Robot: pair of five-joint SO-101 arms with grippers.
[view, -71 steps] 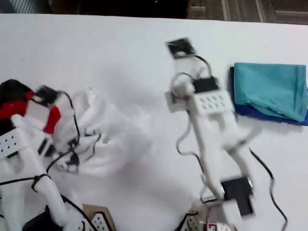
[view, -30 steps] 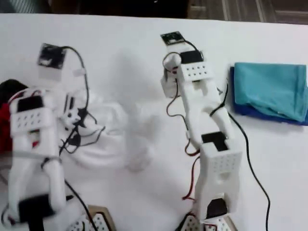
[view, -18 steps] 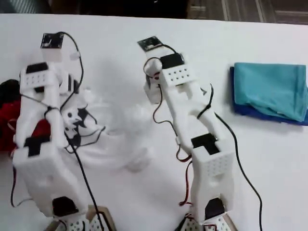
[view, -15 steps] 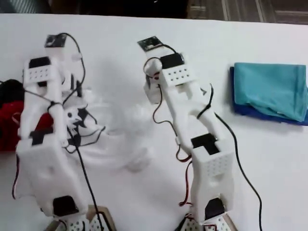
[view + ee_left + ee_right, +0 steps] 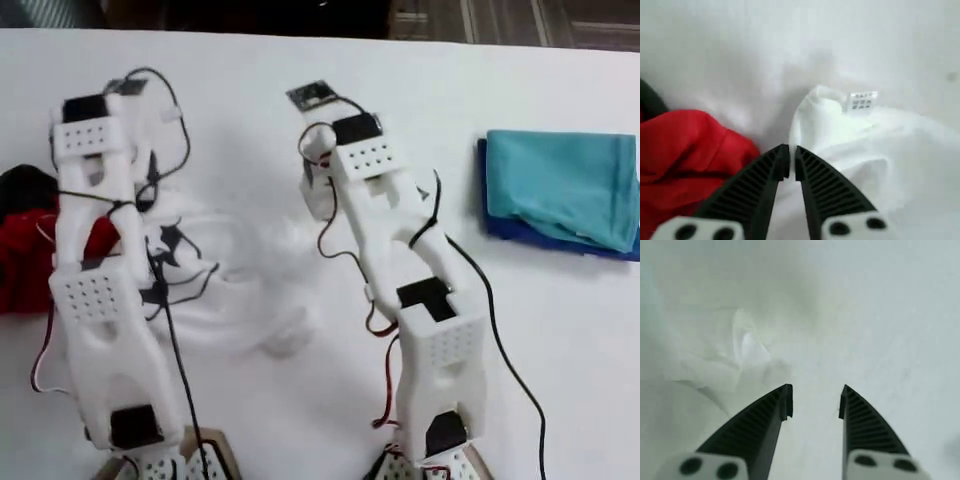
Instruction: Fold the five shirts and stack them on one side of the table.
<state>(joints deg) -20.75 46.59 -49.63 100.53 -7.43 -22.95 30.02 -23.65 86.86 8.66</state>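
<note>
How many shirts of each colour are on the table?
Teal shirt: 1
Blue shirt: 1
White shirt: 1
Red shirt: 1
Black shirt: 1, mostly hidden, so it is hard to be sure it is a shirt
Total: 5

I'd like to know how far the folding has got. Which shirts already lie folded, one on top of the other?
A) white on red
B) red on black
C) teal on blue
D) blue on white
C: the teal shirt lies folded on the blue shirt, while the white shirt and the red shirt lie crumpled.
</note>
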